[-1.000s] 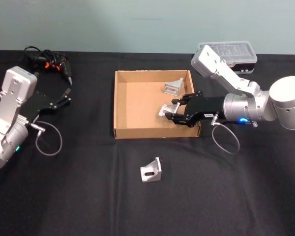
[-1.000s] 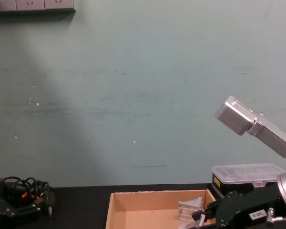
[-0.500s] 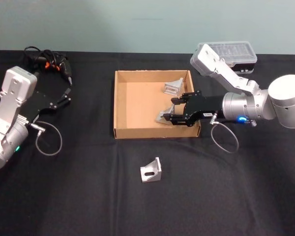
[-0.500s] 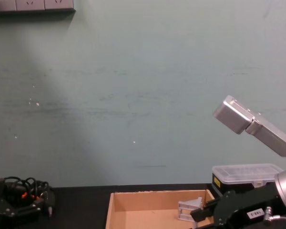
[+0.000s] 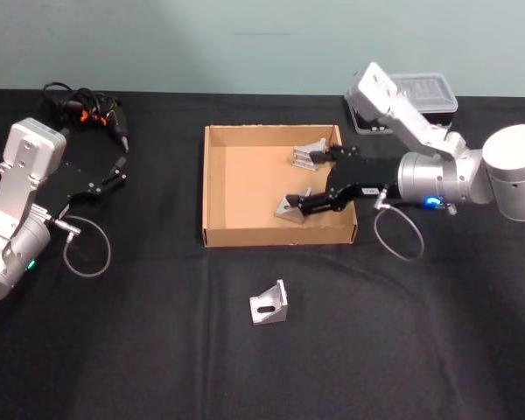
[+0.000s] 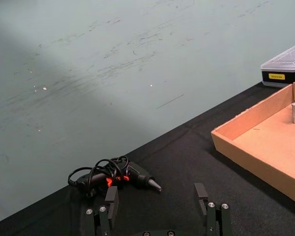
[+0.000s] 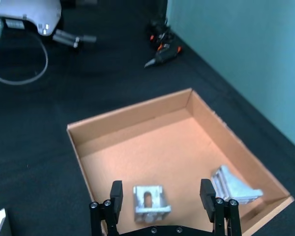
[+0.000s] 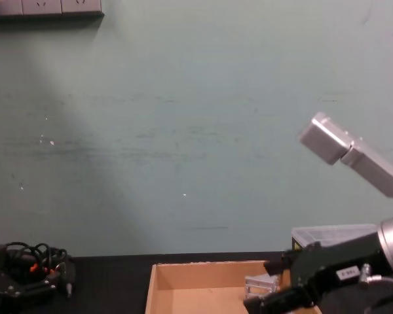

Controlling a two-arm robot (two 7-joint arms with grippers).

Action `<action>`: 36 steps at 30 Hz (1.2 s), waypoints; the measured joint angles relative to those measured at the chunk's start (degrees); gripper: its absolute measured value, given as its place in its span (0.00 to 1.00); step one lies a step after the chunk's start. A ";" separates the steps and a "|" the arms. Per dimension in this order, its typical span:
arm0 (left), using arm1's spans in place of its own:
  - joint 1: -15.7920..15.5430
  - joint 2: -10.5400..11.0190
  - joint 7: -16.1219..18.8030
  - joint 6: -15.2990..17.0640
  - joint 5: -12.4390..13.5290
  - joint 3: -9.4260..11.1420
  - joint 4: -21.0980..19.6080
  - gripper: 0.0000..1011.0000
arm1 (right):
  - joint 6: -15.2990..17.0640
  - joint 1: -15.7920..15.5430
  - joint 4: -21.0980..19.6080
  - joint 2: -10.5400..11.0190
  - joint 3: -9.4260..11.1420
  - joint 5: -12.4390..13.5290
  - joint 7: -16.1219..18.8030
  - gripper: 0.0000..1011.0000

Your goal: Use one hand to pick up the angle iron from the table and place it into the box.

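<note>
Black matte table [image 5: 157,350] in front of a pale green wall, that's the whole setting. Biggest thing on it is the box [image 5: 280,236], a shallow open cardboard tray. The right gripper [image 5: 313,180] reaches in over the box's right wall. Its jaws are spread wide and aren't clamped on anything. The right wrist view tells you why: an angle iron [image 7: 150,202] lies on the box floor right between the two fingers [image 7: 116,193], touching neither, so I'd call that one delivered and lying free. Jaws low and wide makes sense to me, since the part only drops a short way and can't bounce out.

Out past one jaw, tucked into the box's far corner, is a second angle iron [image 5: 307,157]. It's close to that finger but apart from it as far as I can tell. A third angle iron [image 5: 269,304] sits on the table outside the box, on the robot's side of the front wall and well clear of the jaws. My guess is that's the next pickup.

The left gripper [image 5: 118,171] is parked way off to the left over the table, jaws apart too, nothing between them. A corded hot glue gun lies just beyond its fingertips. The black case with clear lid [image 5: 416,94] sits behind the right arm, not involved
</note>
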 joint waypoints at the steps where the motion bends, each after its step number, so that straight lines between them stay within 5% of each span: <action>1: 0.00 0.00 0.00 0.00 0.00 0.00 0.00 0.99 | -0.04 -0.18 -0.65 0.16 0.46 0.31 -0.26 0.99; 8: 0.00 0.00 0.00 0.00 0.00 0.00 0.00 0.99 | -0.27 -1.82 -5.54 2.07 3.01 2.75 -0.84 0.99; 18: 0.00 0.00 0.00 0.00 0.00 0.00 0.00 0.99 | -0.64 -5.04 -15.97 8.78 5.94 8.79 2.78 0.99; 27: 0.00 0.00 0.00 0.00 0.00 0.00 0.00 0.99 | 0.07 -6.41 -22.07 14.53 4.79 11.71 8.63 0.99; 36: 0.00 0.00 0.00 0.00 0.00 0.00 0.00 0.99 | 0.98 -6.91 -24.07 17.17 1.97 12.84 12.22 0.99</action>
